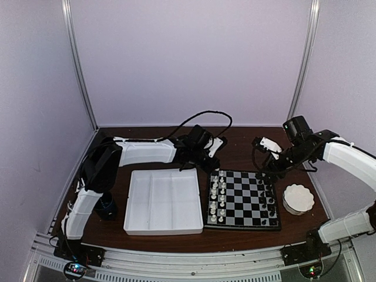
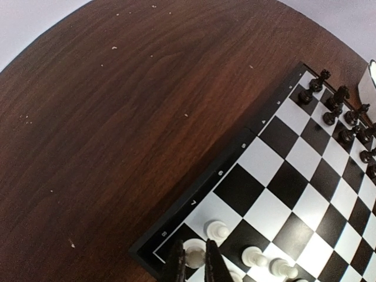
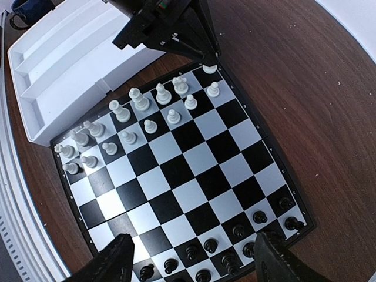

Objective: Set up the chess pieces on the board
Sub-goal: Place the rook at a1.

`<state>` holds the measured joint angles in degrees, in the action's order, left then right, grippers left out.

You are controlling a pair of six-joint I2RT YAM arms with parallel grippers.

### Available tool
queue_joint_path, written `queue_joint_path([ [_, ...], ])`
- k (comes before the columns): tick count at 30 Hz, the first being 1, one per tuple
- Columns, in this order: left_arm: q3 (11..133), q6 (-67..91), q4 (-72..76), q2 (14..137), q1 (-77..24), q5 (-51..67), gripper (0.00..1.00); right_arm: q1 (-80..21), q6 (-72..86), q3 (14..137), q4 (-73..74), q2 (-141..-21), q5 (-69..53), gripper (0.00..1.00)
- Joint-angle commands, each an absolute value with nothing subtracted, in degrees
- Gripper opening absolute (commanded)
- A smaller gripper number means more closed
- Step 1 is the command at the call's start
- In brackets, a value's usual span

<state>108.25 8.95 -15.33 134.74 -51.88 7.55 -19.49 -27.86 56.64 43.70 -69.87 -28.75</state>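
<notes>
The board (image 1: 244, 200) lies on the desk (image 1: 235, 147), toward its right side, just beside a white tray (image 1: 164, 201). The left gripper (image 2: 192, 258) is closed on a white piece (image 2: 194, 254) at the board's far left corner square. The other white pieces (image 3: 140, 100) stand along the board's left edge. The black pieces (image 3: 260, 217) stand along its right edge. The right gripper (image 3: 194, 238) hangs wide open above the black pieces, holding nothing.

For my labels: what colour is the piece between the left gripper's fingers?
White piece; clearest in left wrist view.
</notes>
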Motion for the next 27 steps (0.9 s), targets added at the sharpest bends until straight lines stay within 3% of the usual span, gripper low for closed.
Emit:
queue_joint_path([
  [1,111.9,7.5,-16.0,137.3,-52.3,4.8,0.07,-18.9,-27.9,55.6,42.6,-69.8,-30.0,0.73],
  [27,110.6,7.9,-16.7,138.6,-52.7,4.8,0.1,-18.7,-28.2,56.0,42.8,-71.4,-31.2,0.75],
])
